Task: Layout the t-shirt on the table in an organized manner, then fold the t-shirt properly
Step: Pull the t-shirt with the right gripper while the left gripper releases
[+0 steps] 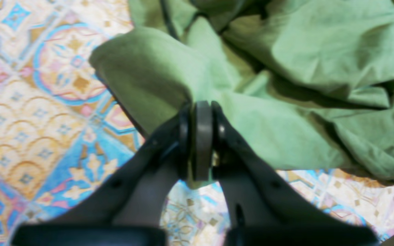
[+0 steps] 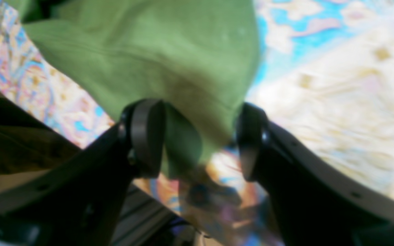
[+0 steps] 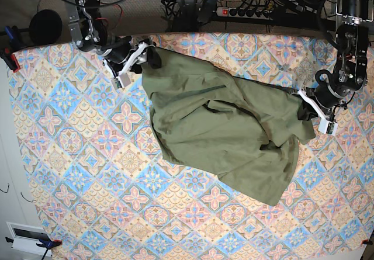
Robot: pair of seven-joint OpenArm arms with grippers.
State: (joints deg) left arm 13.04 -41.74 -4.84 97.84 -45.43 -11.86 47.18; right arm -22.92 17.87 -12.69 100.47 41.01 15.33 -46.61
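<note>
The t-shirt (image 3: 222, 134) lies rumpled across the table (image 3: 76, 172), stretched between the 2 arms near the far edge. The left gripper (image 1: 202, 136) pinches a fold tightly. The right gripper (image 2: 197, 136) stands wide around a bunched edge.

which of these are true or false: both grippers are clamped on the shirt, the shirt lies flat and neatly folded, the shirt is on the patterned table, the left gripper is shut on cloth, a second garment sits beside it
1. Both grippers are clamped on the shirt. False: the right gripper has its jaws apart, with cloth hanging between them.
2. The t-shirt lies flat and neatly folded. False: it is spread out but rumpled, with creases and bunched folds.
3. The shirt is on the patterned table. True.
4. The left gripper is shut on cloth. True: its pads pinch an edge of the shirt.
5. A second garment sits beside it. False: only the one green shirt shows.
</note>
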